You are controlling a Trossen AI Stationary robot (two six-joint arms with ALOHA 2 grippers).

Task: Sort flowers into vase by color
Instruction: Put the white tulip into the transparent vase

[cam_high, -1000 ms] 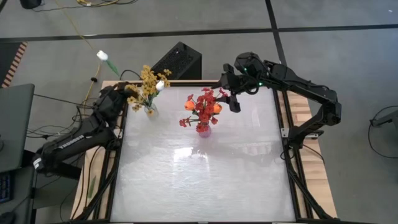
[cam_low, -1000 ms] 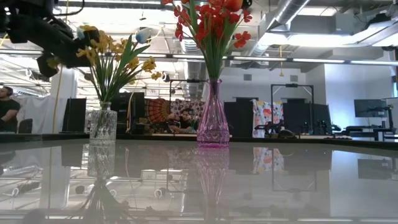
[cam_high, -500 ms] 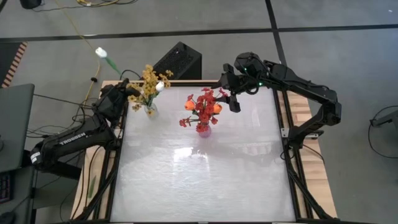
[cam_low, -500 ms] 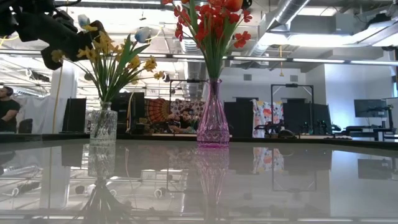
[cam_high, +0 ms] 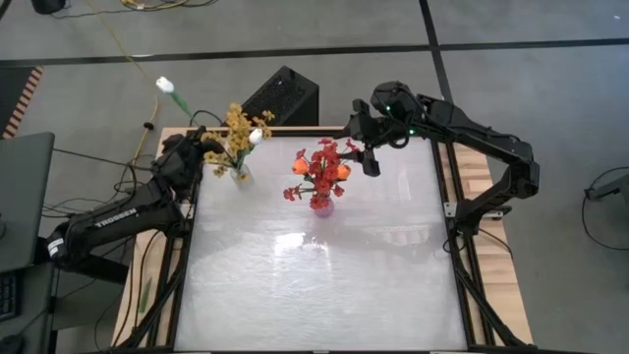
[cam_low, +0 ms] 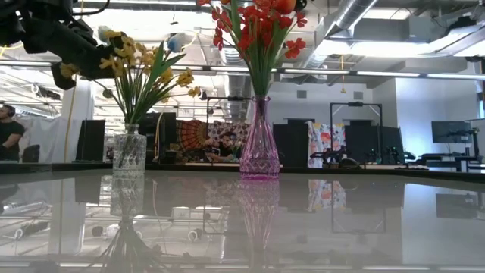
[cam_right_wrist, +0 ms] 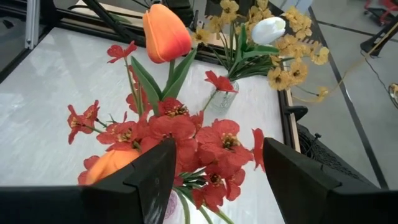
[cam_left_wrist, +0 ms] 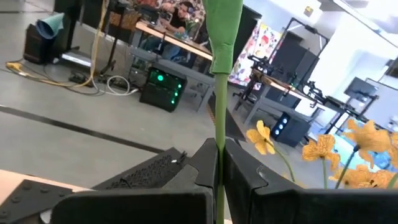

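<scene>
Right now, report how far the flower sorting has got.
Done: the red flowers and two orange tulips stand in the pink vase; the yellow sprays and one white bud stand in the clear vase. In hand: the left gripper is shut on a green stem ending in a white bud beyond the table edge. Left: placing it. The right gripper hovers open above the red bunch.

left gripper (cam_left_wrist: 219, 177): far-left table corner, jaws clamped | right gripper (cam_right_wrist: 214, 180): raised, jaws spread wide
</scene>
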